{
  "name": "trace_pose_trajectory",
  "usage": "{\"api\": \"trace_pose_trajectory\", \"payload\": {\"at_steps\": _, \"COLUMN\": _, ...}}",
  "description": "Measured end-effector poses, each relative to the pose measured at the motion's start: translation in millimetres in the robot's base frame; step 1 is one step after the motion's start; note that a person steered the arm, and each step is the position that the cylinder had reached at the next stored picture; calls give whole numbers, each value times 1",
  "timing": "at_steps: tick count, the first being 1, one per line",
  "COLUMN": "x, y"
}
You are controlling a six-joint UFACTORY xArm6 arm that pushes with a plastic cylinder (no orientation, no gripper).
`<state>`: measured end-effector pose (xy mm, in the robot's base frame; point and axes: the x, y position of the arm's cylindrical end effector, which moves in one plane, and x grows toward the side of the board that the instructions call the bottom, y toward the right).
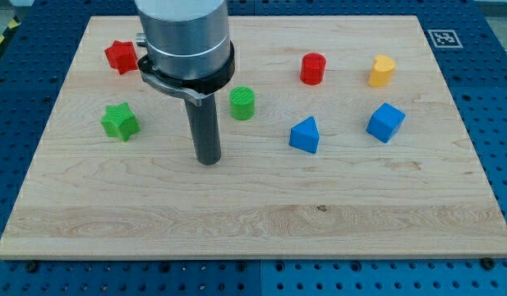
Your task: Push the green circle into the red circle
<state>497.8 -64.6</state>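
The green circle (242, 103) is a short green cylinder near the middle of the wooden board (253, 214). The red circle (313, 68) is a red cylinder up and to its right. My tip (208, 159) rests on the board to the lower left of the green circle, a short gap away, not touching it. The rod rises to the arm's grey housing (183, 37) at the view's top.
A red star (121, 57) lies at the upper left and a green star (120, 122) at the left. A blue triangular block (305, 136), a blue cube (385, 122) and a yellow block (382, 71) lie to the right.
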Motion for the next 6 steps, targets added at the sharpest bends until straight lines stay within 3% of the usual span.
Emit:
{"api": "trace_pose_trajectory", "payload": {"at_steps": 1, "x": 1, "y": -3}}
{"api": "trace_pose_trajectory", "payload": {"at_steps": 3, "x": -47, "y": -71}}
{"api": "trace_pose_trajectory", "payload": {"at_steps": 4, "x": -45, "y": -28}}
{"api": "trace_pose_trajectory", "payload": {"at_steps": 5, "x": -75, "y": 26}}
{"api": "trace_pose_trajectory", "payload": {"at_steps": 6, "x": -136, "y": 86}}
